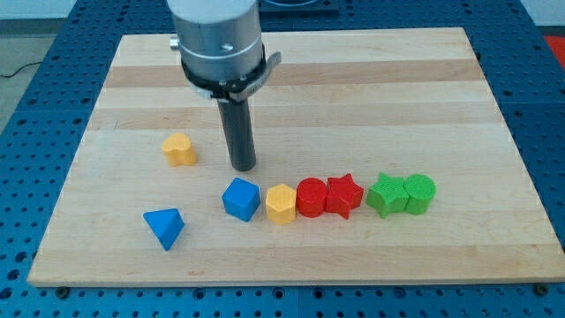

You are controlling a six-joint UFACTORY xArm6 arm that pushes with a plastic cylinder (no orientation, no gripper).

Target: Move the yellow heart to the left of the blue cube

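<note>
The yellow heart (179, 150) lies on the wooden board (353, 88) left of centre. The blue cube (241, 199) sits below and to the right of it. My tip (244, 166) rests on the board between them, right of the yellow heart and just above the blue cube, touching neither. A yellow hexagon block (281, 205) sits against the blue cube's right side.
A blue triangle block (165, 227) lies at the lower left. Right of the yellow hexagon runs a row: red cylinder (312, 197), red star (344, 195), green star (387, 194), green cylinder (420, 194). The arm's grey body (219, 44) hangs over the board's top.
</note>
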